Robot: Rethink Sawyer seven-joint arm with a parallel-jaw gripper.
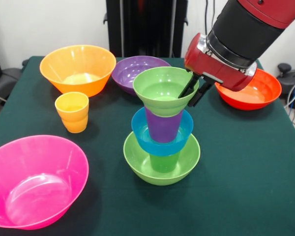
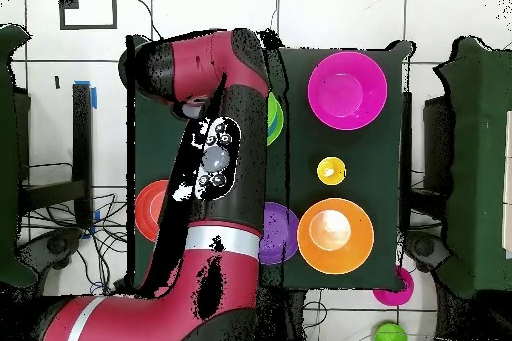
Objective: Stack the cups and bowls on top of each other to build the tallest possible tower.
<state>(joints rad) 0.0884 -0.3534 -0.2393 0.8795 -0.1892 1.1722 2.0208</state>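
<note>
Hand (image 1: 193, 93) straddling small green bowl (image 1: 163, 90) rim atop tower (image 1: 162, 132), overhead mostly arm-hidden

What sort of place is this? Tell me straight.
Probably a robotics lab or test room: a table under dark green cloth set with plastic bowls, a red and black robot arm over it, cables on a tiled floor.

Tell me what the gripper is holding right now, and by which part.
The gripper straddles the right rim of the small green bowl topping the tower, one finger inside, one outside; whether it is clamped cannot be told.
</note>
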